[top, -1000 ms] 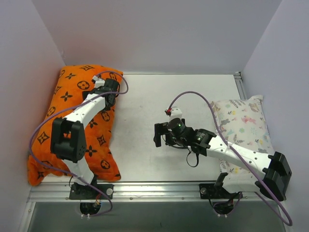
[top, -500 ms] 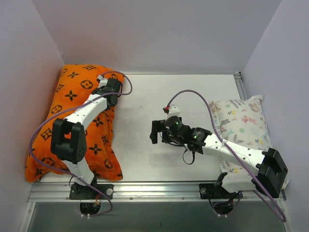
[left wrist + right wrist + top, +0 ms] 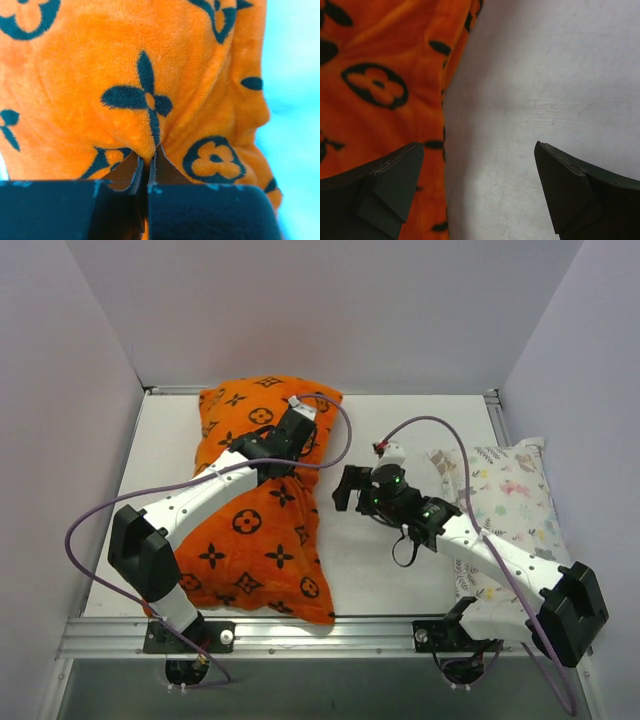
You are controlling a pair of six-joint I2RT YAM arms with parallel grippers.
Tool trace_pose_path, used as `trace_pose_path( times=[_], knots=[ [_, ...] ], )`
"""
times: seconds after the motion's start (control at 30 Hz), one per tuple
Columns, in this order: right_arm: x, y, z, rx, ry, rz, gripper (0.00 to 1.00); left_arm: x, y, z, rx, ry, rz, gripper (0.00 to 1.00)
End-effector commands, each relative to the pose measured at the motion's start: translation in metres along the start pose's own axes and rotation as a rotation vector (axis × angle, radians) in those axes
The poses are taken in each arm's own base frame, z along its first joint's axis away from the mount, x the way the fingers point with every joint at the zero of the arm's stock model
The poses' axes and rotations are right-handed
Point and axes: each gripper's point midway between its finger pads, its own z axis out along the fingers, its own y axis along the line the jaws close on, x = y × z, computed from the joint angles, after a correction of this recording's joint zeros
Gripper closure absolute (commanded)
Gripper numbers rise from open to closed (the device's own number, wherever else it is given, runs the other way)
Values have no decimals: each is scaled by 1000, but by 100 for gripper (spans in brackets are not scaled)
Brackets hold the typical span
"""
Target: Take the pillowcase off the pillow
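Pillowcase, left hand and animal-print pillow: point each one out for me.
pillowcase (image 3: 255,540), top view, lower panel.
left hand (image 3: 148,161), left wrist view, between its pinching fingertips.
animal-print pillow (image 3: 520,490), top view, its middle.

Probably a robotics lab test cell: plain white walls (image 3: 330,310) box a bare table (image 3: 360,580) at 9, 12 and 3 o'clock; a metal rail (image 3: 320,638) at 6 holds the arm bases (image 3: 185,635).
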Motion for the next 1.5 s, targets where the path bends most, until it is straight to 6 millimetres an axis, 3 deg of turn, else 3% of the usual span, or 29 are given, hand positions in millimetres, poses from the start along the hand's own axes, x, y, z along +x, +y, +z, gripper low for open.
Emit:
trace_pose_path(
  times=[0.0, 0.13, 0.3, 0.53, 0.7, 0.77, 0.8, 0.87, 0.9, 0.93, 0.97, 1.03, 1.13, 1.17, 1.23, 1.3, 1.47],
  knots=[
    [-37, -5, -7, -37, -113, 84, 0, -55, -16, -48, 159, -192, -37, 100],
    [-67, -31, -2, -24, -180, 214, 0, -37, -30, -47, 230, -153, -53, 100],
    [-88, -44, 23, -54, -203, 348, 0, -35, -43, -63, 329, -193, -87, 100],
    [-76, -46, 77, -55, -146, 440, 0, -26, -44, -70, 364, -201, -98, 100],
    [-81, -53, 95, -38, -202, 451, 4, -18, -40, -75, 368, -203, -92, 100],
    [-85, -56, 92, -30, -237, 443, 29, -12, -38, -77, 368, -200, -85, 100],
    [-84, -56, 90, -25, -245, 423, 49, -8, -38, -76, 368, -195, -78, 100],
    [-92, -58, 84, -4, -287, 402, 71, -7, -37, -79, 375, -200, -76, 100],
    [-93, -58, 82, 8, -291, 380, 96, -6, -37, -80, 383, -201, -79, 100],
    [-99, -53, 75, 4, -306, 368, 100, -6, -37, -82, 389, -206, -78, 100],
    [-98, -57, 72, 36, -310, 357, 100, -7, -38, -84, 397, -210, -78, 100],
    [-106, -44, 57, 24, -343, 304, 100, -12, -39, -91, 415, -231, -76, 100],
    [-110, -41, 38, 77, -362, 249, 100, -18, -42, -100, 434, -261, -67, 99],
    [-107, -34, 33, 70, -353, 234, 100, -22, -43, -103, 436, -273, -65, 92],
    [-110, -26, 21, 55, -362, 229, 100, -26, -41, -110, 431, -295, -67, 47],
    [-116, -23, 8, 50, -384, 230, 100, -29, -45, -126, 447, -331, -57, 17],
    [-130, -13, -14, 44, -383, 210, 100, -30, -50, -167, 401, -430, -6, 7]
  ],
)
